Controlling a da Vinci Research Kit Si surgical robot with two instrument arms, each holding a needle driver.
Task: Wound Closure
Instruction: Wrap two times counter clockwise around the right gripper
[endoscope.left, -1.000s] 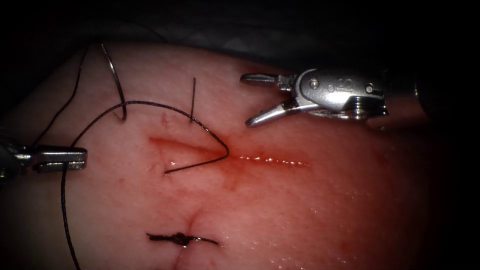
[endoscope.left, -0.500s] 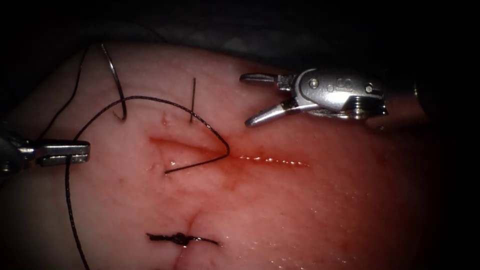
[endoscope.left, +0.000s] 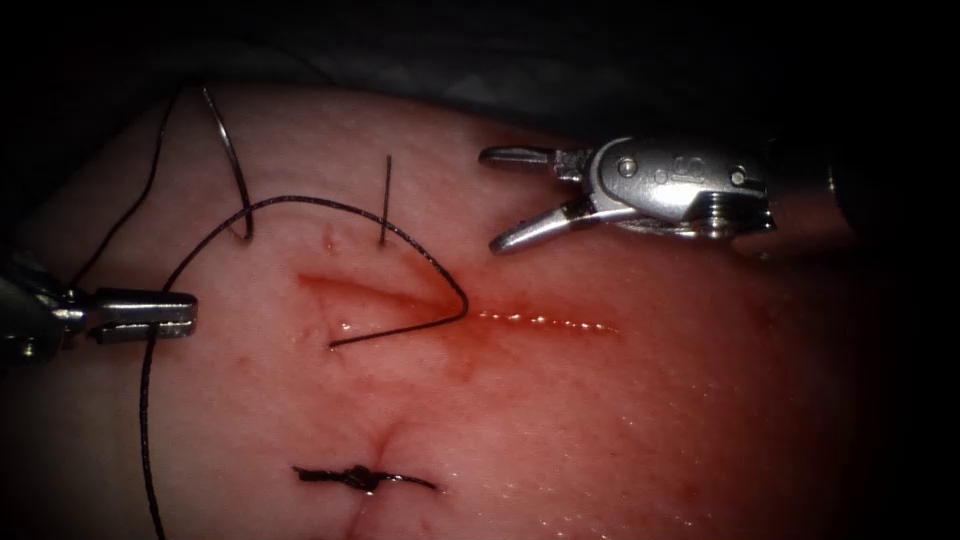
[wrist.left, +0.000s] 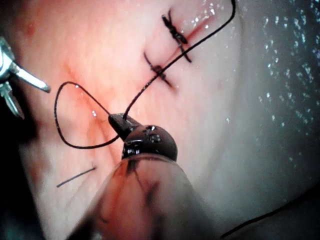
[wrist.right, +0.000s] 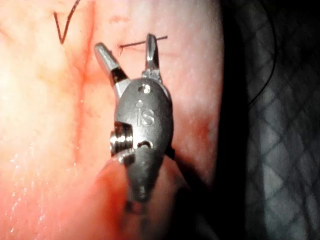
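Tissue (endoscope.left: 560, 420) carries one needle (endoscope.left: 228, 150); left tool (endoscope.left: 145, 313) grips thread (endoscope.left: 330, 205).

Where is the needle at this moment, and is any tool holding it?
In the endoscope view the needle lies on the tissue at the upper left, left of the short upright thread end. Neither tool holds it; whether its tip is in the tissue is unclear.

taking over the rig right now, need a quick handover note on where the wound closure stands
Left pincer: shut on the thread, left of the cut.
Right pincer: open, holds nothing, above the cut.
Needle: held by neither tool, on the tissue at upper left; whether its tip is in the tissue, cannot tell.
Done: one tied stitch; thread runs through the tissue, short tail standing up.
Left: the thread loop lies loose and untied, and the cut is open.
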